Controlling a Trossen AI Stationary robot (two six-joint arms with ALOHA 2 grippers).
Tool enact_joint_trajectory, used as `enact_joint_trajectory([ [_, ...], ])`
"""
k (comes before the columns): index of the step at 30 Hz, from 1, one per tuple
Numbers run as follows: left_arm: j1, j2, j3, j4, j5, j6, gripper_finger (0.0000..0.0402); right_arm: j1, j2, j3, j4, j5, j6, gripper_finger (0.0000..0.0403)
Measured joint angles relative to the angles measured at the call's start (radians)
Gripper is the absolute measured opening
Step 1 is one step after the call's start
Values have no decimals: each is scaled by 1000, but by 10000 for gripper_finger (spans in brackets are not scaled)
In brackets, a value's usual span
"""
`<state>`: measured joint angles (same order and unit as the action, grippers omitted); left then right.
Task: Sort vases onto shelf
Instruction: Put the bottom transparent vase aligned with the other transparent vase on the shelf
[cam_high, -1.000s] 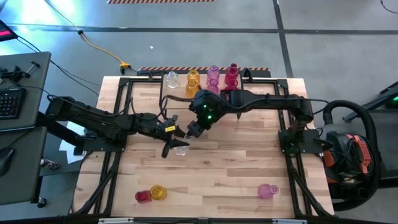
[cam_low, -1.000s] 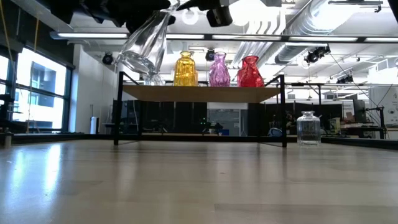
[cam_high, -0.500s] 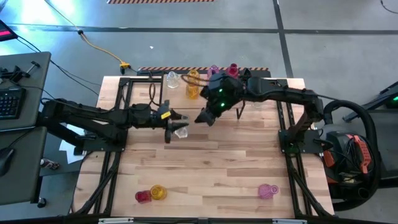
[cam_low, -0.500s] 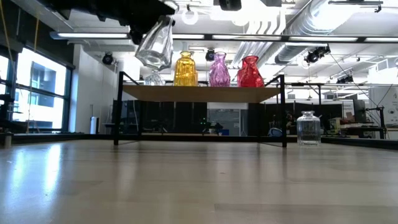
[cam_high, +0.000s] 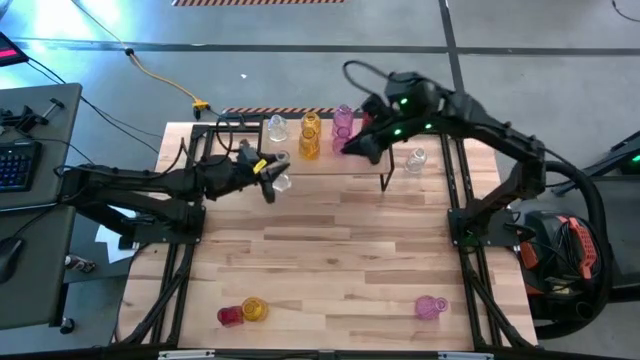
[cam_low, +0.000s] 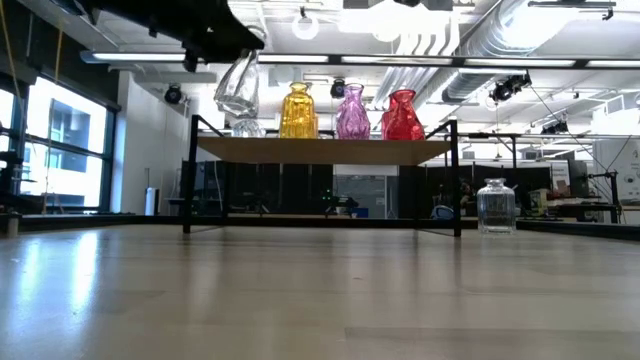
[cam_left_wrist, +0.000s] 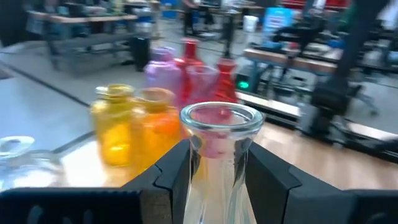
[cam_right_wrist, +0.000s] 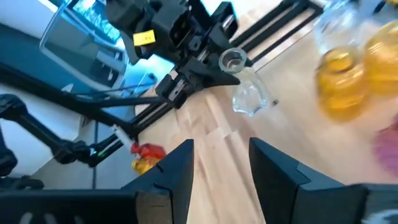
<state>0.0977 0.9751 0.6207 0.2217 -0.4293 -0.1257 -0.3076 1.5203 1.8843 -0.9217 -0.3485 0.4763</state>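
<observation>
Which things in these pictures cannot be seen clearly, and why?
- Left gripper, shut on the clear vase: the vase's base is cut off by the left wrist view's edge.
- Red vase on the shelf: the right arm covers it in the high view.

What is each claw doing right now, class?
Left claw: closed on a clear vase, near the shelf.
Right claw: open, empty.

The right gripper (cam_high: 345, 148) hides most of the red vase on the shelf (cam_high: 325, 163) from above; the left wrist's background vases are blurred
</observation>
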Motion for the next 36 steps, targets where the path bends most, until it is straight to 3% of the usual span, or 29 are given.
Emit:
enact_joint_trajectory([
  [10, 69, -1, 0, 10, -201, -4, 117, -113, -80, 0, -36, 1, -136, 135],
  [14, 97, 2, -6, 40, -234, -23, 117, -140, -85, 0, -45, 2, -185, 135],
  [22, 111, 14, -130, 348, -221, 11, 117, -175, -81, 0, -87, 3, -235, 135],
  [28, 111, 20, -156, 377, -205, 34, 117, -184, -81, 0, -90, 3, -243, 135],
  [36, 134, 117, -157, 430, -178, 60, 117, -184, -81, 0, -89, 1, -250, 135],
])
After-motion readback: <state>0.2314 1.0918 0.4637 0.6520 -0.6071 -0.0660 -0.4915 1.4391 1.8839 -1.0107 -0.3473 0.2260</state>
